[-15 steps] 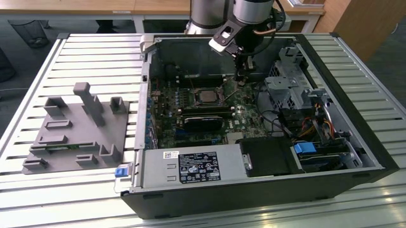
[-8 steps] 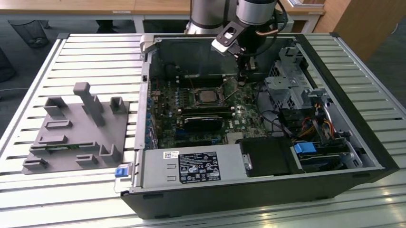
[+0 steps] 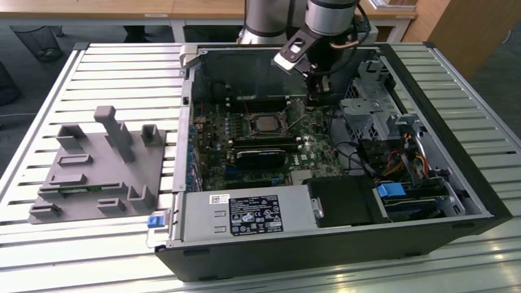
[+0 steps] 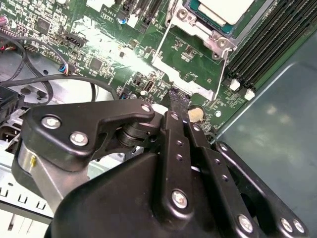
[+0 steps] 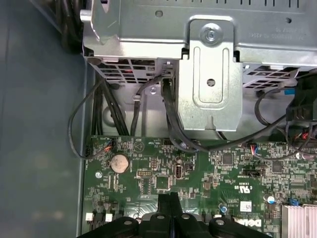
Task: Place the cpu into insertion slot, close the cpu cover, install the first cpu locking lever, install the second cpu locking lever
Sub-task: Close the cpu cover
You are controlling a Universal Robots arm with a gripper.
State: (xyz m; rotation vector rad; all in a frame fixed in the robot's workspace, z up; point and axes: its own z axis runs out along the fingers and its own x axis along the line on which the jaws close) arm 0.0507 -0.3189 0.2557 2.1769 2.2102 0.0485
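The cpu [image 3: 265, 124], a flat silvery square, lies in the middle of the green motherboard, and the insertion slot is hidden beneath it. The silver cpu cover [image 4: 199, 25] is swung open, away from the cpu [image 4: 225, 9]. A thin metal lever rod [image 4: 225, 69] runs along one side of the cover. My gripper [image 3: 320, 101] hangs inside the case toward the exterior view's right of the cpu, just above the board. In both wrist views its black fingers [image 4: 174, 106] are pressed together, so the gripper [image 5: 170, 201] is shut with nothing between them.
A grey metal drive cage [image 5: 210, 89] with black cables [image 5: 171, 119] stands to the exterior view's right of the gripper. A coin battery [image 5: 119, 162] sits on the board. Black memory slots [image 4: 267, 39] border the cpu. A power supply [image 3: 244, 213] fills the case's near end, and a grey parts fixture [image 3: 97, 165] lies outside.
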